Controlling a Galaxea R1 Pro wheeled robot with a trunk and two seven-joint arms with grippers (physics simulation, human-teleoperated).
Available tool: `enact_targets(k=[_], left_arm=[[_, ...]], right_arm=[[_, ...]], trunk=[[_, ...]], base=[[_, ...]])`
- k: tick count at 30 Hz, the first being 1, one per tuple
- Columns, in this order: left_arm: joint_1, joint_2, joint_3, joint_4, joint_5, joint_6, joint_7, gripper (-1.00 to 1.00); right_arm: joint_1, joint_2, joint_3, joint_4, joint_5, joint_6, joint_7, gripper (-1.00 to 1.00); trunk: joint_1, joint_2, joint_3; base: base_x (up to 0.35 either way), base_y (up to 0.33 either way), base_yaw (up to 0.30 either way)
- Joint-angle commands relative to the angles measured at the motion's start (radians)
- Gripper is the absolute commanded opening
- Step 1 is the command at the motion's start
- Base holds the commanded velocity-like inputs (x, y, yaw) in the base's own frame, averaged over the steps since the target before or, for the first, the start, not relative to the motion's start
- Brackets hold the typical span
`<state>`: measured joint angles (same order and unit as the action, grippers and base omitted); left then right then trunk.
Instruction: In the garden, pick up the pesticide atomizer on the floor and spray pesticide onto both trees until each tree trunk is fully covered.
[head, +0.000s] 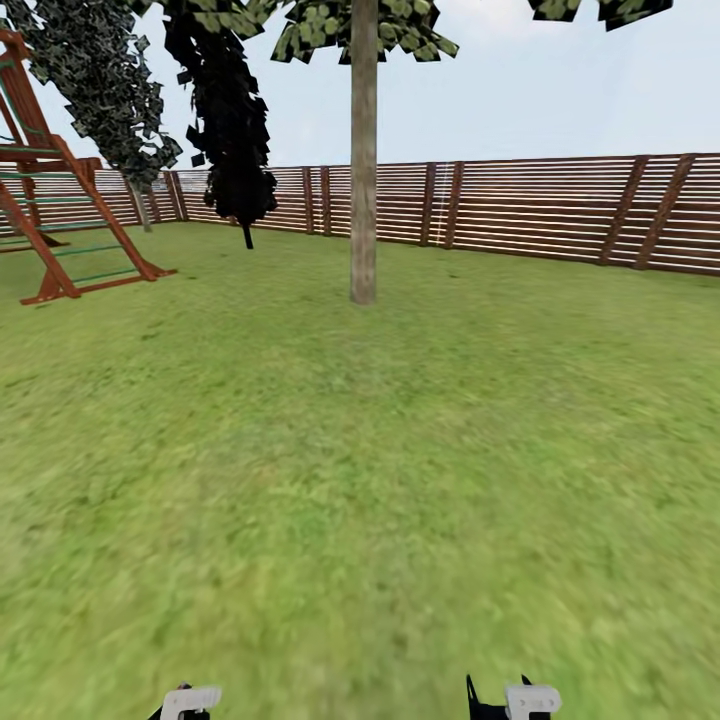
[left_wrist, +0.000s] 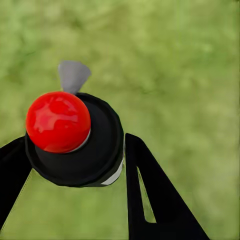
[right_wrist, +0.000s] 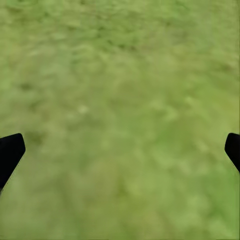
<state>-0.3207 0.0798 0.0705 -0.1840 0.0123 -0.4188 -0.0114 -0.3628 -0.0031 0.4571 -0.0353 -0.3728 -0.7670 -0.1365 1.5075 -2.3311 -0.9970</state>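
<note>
Grass lawn (head: 360, 480) stretched ahead of the robot up to a brown slatted fence (head: 520, 205). One tree trunk (head: 363, 150), pale and straight, stood upright in the middle distance, well apart from the robot, with ragged leaves (head: 360, 25) spreading above it. To its left, near the fence, stood a black conifer (head: 232, 120), and further left a grey-leaved tree (head: 95, 70) leaned beside a red-brown wooden play frame (head: 60, 220).

At the bottom edge of the head view only the white tops of the two arms showed, the left tool (head: 190, 702) and the right tool (head: 520, 700), both low over the grass.

In the left wrist view the left tool (left_wrist: 75, 165) held the pesticide atomizer (left_wrist: 75, 137) between its black fingers (left_wrist: 155, 200): a round black body with a red ball-shaped top and a small grey nozzle poking out past it, all above blurred grass. The fingers sat close against the black body on both sides.

In the right wrist view the right tool (right_wrist: 120, 150) stood wide, its two black fingertips (right_wrist: 10, 150) at opposite edges with nothing but grass between them.
</note>
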Motion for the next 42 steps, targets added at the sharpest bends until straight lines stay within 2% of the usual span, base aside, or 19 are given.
enact_targets(k=[1,42], left_arm=[[0.0,0.0,0.0,0.0,0.0,0.0,0.0,-1.0],[0.0,0.0,0.0,0.0,0.0,0.0,0.0,-1.0]], right_arm=[[0.0,0.0,0.0,0.0,0.0,0.0,0.0,1.0],[0.0,0.0,0.0,0.0,0.0,0.0,0.0,1.0]], trunk=[[0.0,0.0,0.0],[0.0,0.0,0.0]], base=[[0.338,0.0,0.0],[0.338,0.0,0.0]])
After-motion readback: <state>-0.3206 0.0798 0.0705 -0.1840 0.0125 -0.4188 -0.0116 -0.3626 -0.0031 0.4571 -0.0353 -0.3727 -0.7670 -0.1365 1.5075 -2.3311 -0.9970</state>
